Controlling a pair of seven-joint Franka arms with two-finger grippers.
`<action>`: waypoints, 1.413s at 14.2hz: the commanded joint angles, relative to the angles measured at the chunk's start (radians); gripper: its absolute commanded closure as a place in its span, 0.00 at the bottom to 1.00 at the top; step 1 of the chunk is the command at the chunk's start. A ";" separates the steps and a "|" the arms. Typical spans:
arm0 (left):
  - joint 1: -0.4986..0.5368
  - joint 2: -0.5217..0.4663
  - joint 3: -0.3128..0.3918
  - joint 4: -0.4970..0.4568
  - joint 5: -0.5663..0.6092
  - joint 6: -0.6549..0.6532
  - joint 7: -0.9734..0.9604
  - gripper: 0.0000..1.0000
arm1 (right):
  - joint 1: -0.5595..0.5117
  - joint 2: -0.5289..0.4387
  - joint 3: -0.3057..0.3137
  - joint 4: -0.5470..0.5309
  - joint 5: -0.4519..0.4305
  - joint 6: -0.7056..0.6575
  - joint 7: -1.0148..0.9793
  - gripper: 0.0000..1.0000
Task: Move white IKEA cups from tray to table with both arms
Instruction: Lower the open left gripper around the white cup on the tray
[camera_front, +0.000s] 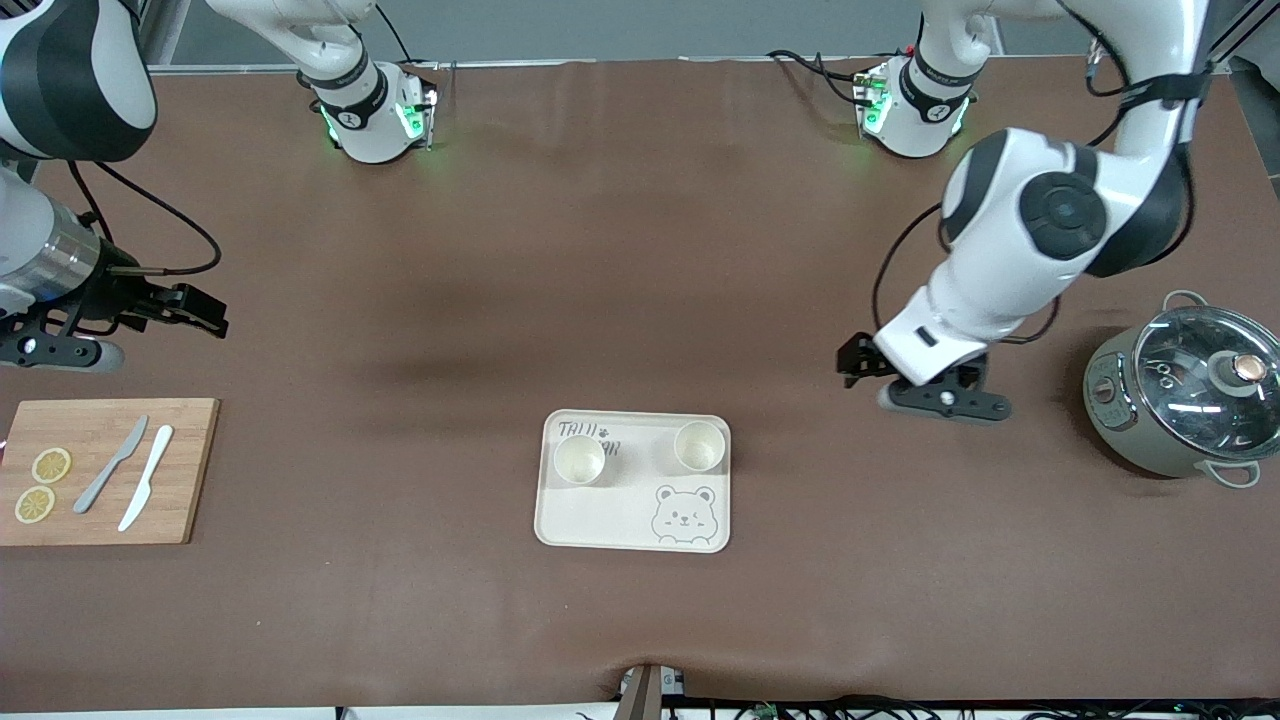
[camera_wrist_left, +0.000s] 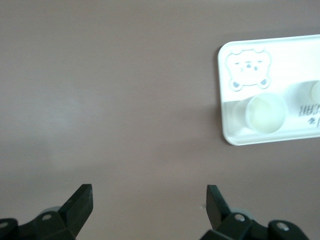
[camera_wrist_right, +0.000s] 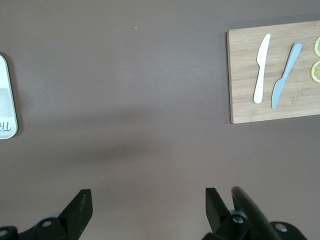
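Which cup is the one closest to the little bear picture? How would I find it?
Look for the cream rectangular tray lying in the middle of the brown table, with a winking bear drawing in one corner. Two small cream-white handleless cups stand on it. Yours is the cup just above the bear, toward the left arm's end; the other cup stands by the handwritten letters.

Brown table under soft, even light

A matte brown mat (camera_front: 620, 250) covers the whole table, faintly creased, with a dark smudge of shadow near its middle. Along its upper edge in the front view runs a pale grey strip of wall or frame (camera_front: 640, 30); cables (camera_front: 900, 708) hang at the edge nearest the front camera
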 joint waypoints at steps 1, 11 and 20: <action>-0.052 0.090 0.006 0.093 0.031 -0.005 -0.084 0.00 | 0.002 -0.019 -0.003 -0.007 0.012 -0.002 0.019 0.00; -0.151 0.334 0.009 0.226 0.075 0.056 -0.185 0.00 | 0.007 -0.016 -0.003 -0.009 0.014 0.000 0.008 0.00; -0.200 0.427 0.016 0.255 0.080 0.150 -0.250 0.00 | 0.012 -0.010 -0.003 -0.010 0.014 0.015 0.007 0.00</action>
